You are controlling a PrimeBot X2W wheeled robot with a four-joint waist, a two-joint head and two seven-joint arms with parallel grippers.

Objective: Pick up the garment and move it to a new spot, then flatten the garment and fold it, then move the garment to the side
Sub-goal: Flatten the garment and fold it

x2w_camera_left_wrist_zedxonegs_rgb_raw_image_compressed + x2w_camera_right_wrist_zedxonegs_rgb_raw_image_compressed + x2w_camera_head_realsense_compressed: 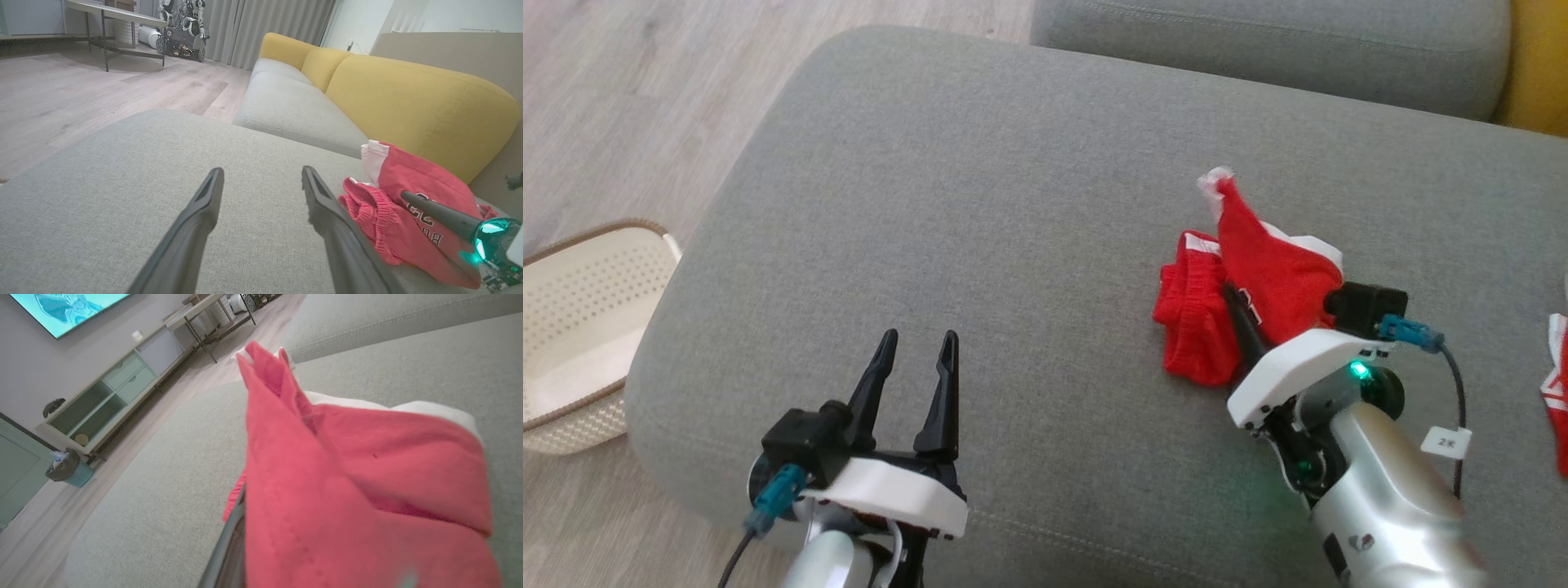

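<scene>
The garment (1262, 273) is red knit with white trim, bunched on the right half of the grey cushion (1013, 204). My right gripper (1240, 314) is shut on it; cloth drapes over the fingers and rises to a peak, while a lower fold rests on the cushion. In the right wrist view the garment (347, 477) covers most of one dark finger (229, 547). My left gripper (919, 339) stands open and holds nothing near the cushion's front left, well apart from the cloth. In the left wrist view the garment (408, 179) lies to the right of the open left gripper (261, 175).
A cream perforated basket (580, 327) sits on the wood floor left of the cushion. Another red and white cloth (1558, 392) shows at the right edge. A second grey seat (1258, 41) lies behind, with a yellow backrest (408, 94).
</scene>
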